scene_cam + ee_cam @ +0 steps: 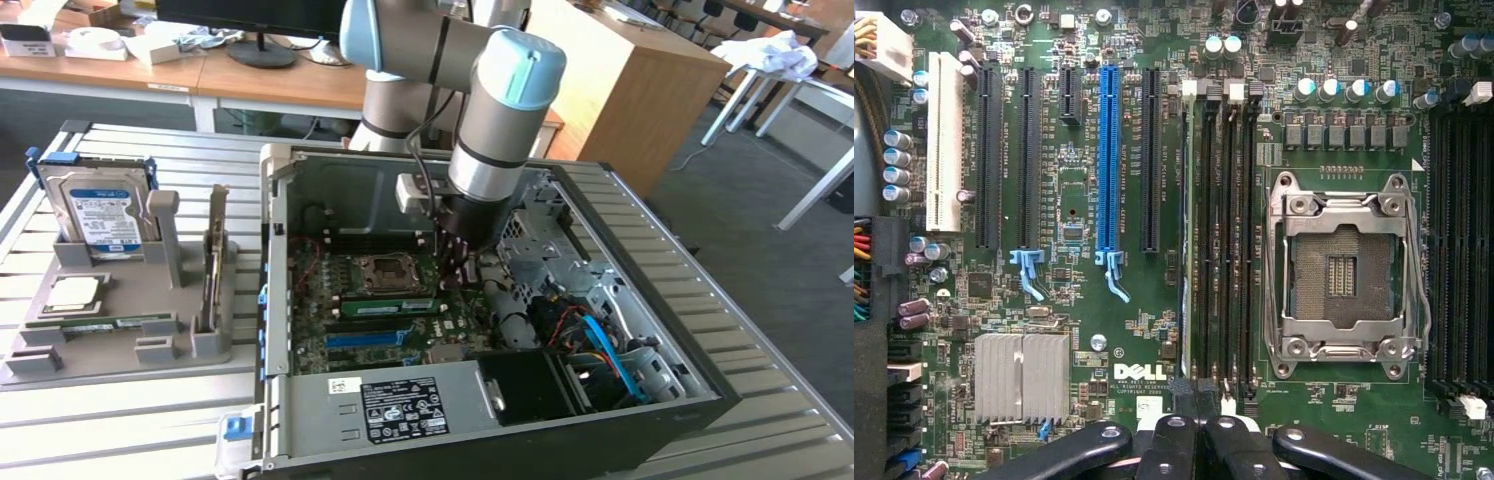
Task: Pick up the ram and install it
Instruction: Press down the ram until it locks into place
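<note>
A: Where is the hand (461,268) seen?

B: It is lowered into the open computer case (667,395) lying on the slatted desk (774,440), just above the motherboard (1154,300), beside the empty processor socket (1342,272).

A: How are its fingers (1179,440) set?

B: They are drawn together, with nothing seen between them.

A: And the ram (388,306)?

B: A green stick is seated in a slot on the board, just below the socket in the exterior view, close to the hand. In the wrist view, a thin stick is seen edge-on in the row of dark slots (1219,230).

A: What else is laid out?

B: A grey holder (120,330) toward the exterior view's left, carrying a hard drive (96,210) and another green stick (114,322).
</note>
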Action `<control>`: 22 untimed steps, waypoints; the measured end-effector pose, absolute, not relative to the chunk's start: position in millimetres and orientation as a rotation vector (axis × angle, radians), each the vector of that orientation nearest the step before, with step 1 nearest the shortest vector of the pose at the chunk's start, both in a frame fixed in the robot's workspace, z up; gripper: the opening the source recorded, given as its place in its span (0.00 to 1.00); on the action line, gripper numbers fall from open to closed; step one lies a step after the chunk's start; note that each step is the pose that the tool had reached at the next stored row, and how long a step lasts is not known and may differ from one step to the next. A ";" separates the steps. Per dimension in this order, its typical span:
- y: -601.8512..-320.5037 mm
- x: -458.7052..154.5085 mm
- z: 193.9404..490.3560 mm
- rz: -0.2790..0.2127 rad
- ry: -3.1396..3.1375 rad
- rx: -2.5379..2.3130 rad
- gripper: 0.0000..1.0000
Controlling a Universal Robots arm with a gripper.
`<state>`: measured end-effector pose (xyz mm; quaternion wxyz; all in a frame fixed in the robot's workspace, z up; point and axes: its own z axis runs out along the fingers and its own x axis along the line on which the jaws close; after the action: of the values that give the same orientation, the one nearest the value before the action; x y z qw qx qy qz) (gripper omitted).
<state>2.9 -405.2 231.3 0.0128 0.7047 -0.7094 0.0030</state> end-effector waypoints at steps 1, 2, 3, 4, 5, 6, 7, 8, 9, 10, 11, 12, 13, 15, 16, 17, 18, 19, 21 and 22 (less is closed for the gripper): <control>-405.2 2.9 231.3 0.009 -2.211 2.196 0.10; -405.2 2.8 231.1 0.009 -2.211 2.196 0.10; -405.1 2.9 230.6 0.009 -2.211 2.196 0.10; -405.1 2.9 230.0 0.009 -2.211 2.196 0.10; -405.2 2.9 229.5 0.009 -2.211 2.196 0.10; -405.2 2.9 229.3 0.009 -2.211 2.196 0.10; -405.2 2.9 229.4 0.009 -2.210 2.196 0.10; -405.2 2.9 229.4 0.009 -2.210 2.196 0.10; -405.2 2.9 229.3 0.009 -2.210 2.196 0.10; -405.1 2.9 229.0 0.009 -2.211 2.196 0.10; -405.1 2.9 228.3 0.009 -2.211 2.196 0.10; -405.1 2.9 227.8 0.009 -2.211 2.196 0.10; -405.2 2.9 227.7 0.009 -2.211 2.196 0.10; -405.2 2.9 227.7 0.009 -2.211 2.196 0.10; -405.2 2.9 227.7 0.009 -2.211 2.196 0.10; -405.2 2.9 227.6 0.009 -2.211 2.196 0.10; -405.1 2.9 227.0 0.009 -2.211 2.196 0.10; -405.1 2.9 226.4 0.009 -2.211 2.196 0.10; -405.2 2.9 226.4 0.009 -2.211 2.196 0.10; -405.2 2.9 226.4 0.009 -2.211 2.196 0.10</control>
<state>2.9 -405.2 226.4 0.0128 0.7047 -0.7094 0.0030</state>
